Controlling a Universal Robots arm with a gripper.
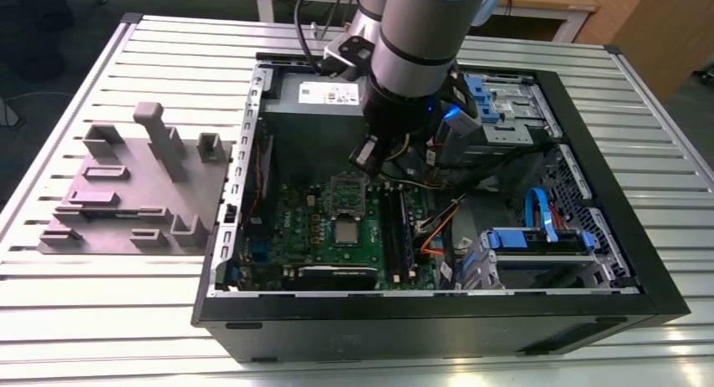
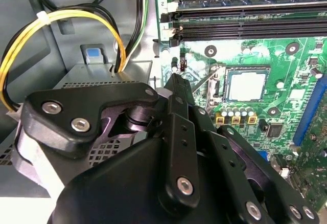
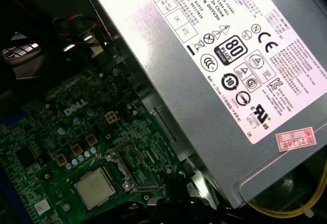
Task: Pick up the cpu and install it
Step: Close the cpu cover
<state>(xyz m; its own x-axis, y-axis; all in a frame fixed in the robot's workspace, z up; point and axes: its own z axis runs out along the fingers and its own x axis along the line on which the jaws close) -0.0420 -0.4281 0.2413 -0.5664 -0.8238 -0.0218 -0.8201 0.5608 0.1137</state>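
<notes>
The cpu (image 1: 349, 231), a small square chip with a silver-grey top, lies flat in its socket on the green motherboard (image 1: 301, 228) inside the open computer case (image 1: 446, 324). It also shows in both wrist views (image 2: 247, 84) (image 3: 95, 188). A metal socket frame (image 2: 214, 81) stands beside the chip. My gripper (image 1: 374, 163) hangs over the board between the socket and the power supply, a little above and apart from the cpu. Its black body (image 2: 176, 81) sits in front of the second wrist camera, and its dark tip (image 3: 176, 203) shows in the first wrist view.
A grey power supply (image 1: 323, 94) with a white label (image 3: 230, 55) is close behind the gripper. Long black memory sticks (image 2: 245, 17) run beside the socket. Yellow cables (image 2: 61, 19), a blue drive cage (image 1: 536, 241) and a grey fixture block (image 1: 134, 186) on the slatted table (image 1: 112, 320) are nearby.
</notes>
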